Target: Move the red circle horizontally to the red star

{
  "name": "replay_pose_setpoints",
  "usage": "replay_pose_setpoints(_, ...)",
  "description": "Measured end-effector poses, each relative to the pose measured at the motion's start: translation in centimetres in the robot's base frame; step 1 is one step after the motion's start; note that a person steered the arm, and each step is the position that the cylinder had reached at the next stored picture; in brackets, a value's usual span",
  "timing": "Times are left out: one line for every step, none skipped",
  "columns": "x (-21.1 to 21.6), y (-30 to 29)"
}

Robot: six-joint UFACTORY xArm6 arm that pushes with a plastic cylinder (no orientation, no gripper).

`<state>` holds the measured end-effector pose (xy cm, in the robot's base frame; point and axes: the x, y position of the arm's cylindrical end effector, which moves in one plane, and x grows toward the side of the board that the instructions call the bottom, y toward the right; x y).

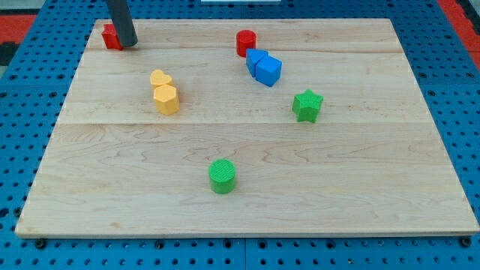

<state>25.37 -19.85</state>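
The tip is sitting beside the red star at the worktop's top left; there are no fingers, nothing held. The red circle is waiting well right, unpushed. Next, the tip likely needs to get around its right side.

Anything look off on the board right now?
Nothing is damaged or off the board. One oddity: my tip sits against the red star at the view's top left, far from the red circle.

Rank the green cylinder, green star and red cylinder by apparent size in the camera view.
1. Green plastic cylinder, largest, though nearest the view's bottom.
2. Green plastic star.
3. Red plastic cylinder, smallest, farthest back.
True sizes may match.
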Motion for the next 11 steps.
replay_pose_setpoints(-2.5, 8.2)
replay_pose_setpoints(-5.0, 11.8)
replay_pose_setpoints(-5.0, 19.8)
replay_pose_setpoints(-2.2, 25.6)
replay_pose_setpoints(1.7, 28.0)
replay_pose_setpoints(0.8, 20.0)
replay_pose_setpoints(-3.8, 17.1)
replay_pose_setpoints(-3.9, 14.8)
replay_pose_setpoints(-3.8, 8.7)
replay_pose_setpoints(-3.8, 12.2)
replay_pose_setpoints(-1.9, 25.0)
